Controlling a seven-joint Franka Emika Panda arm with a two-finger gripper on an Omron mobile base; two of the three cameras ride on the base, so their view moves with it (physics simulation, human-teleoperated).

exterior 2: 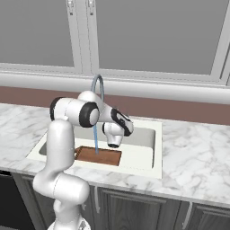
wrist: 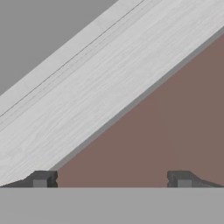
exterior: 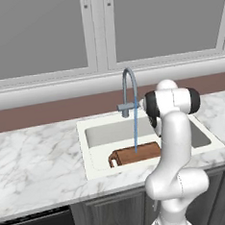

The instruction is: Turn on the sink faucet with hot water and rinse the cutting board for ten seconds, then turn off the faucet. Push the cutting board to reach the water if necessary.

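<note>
The grey gooseneck sink faucet [exterior: 129,81] [exterior 2: 98,84] stands at the back rim of the cream sink [exterior: 85,153] [exterior 2: 156,155]. Its short lever [exterior: 122,107] sticks out to the right at the base. A thin pale-blue stream of water [exterior: 135,131] [exterior 2: 95,137] falls straight onto the reddish-brown cutting board [exterior: 137,154] [exterior 2: 101,156], which lies flat on the basin's floor. My gripper [wrist: 111,179] [exterior 2: 113,144] hangs over the basin just right of the stream. It faces the back wall, open, with nothing between its fingertips [wrist: 41,179].
White veined marble counter [exterior: 36,159] [exterior 2: 197,152] runs on both sides of the sink. Behind it are a brown backsplash [wrist: 175,113] and a pale window sill [wrist: 100,83]. Dark cabinet doors [exterior 2: 134,209] sit below the counter.
</note>
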